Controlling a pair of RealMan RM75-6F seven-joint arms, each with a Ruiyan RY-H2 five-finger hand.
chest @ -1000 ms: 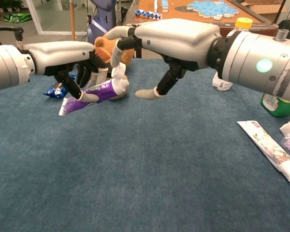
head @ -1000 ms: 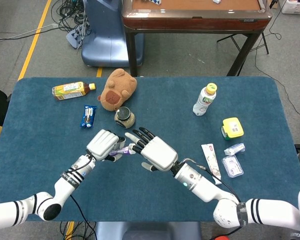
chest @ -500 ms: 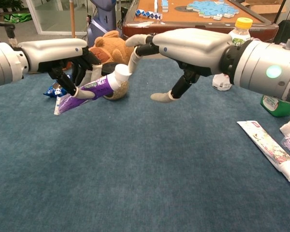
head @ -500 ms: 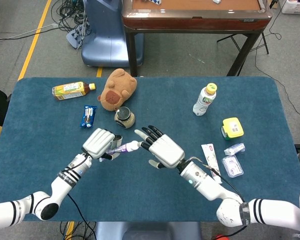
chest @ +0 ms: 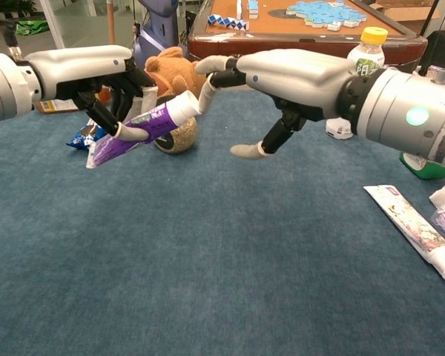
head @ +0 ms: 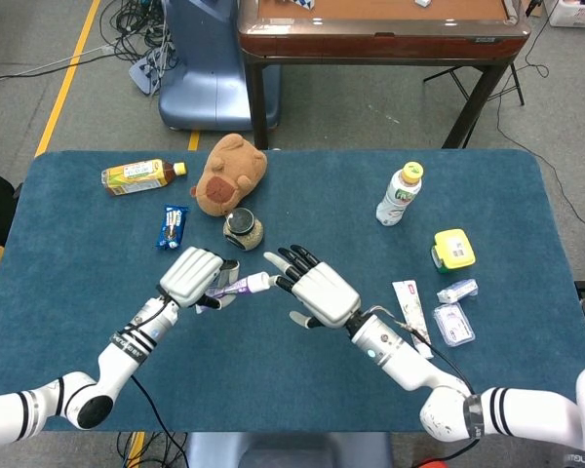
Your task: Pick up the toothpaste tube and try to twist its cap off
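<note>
My left hand (head: 193, 276) (chest: 96, 74) holds a purple toothpaste tube (head: 232, 287) (chest: 137, 130) above the blue table, gripping its body. The white cap (head: 258, 282) (chest: 182, 107) points right and slightly up, toward my right hand (head: 320, 292) (chest: 300, 73). That hand hovers just right of the cap with its fingers spread. One fingertip (chest: 206, 99) touches or nearly touches the cap's side; the thumb (chest: 245, 150) hangs well below it. Nothing is held in the right hand.
A round jar (head: 243, 228) (chest: 176, 139) and a plush toy (head: 230, 174) lie just behind the hands. A second, white toothpaste tube (head: 410, 304) (chest: 419, 228), small packets (head: 453, 312), a yellow-lidded box (head: 453, 250) and a bottle (head: 400, 193) stand right. A tea bottle (head: 141, 176) and snack packet (head: 174, 225) lie left.
My right hand has drawn back slightly to the right, a fingertip still at the cap. My left hand has lifted the tube a little and tilted the cap end upward.
</note>
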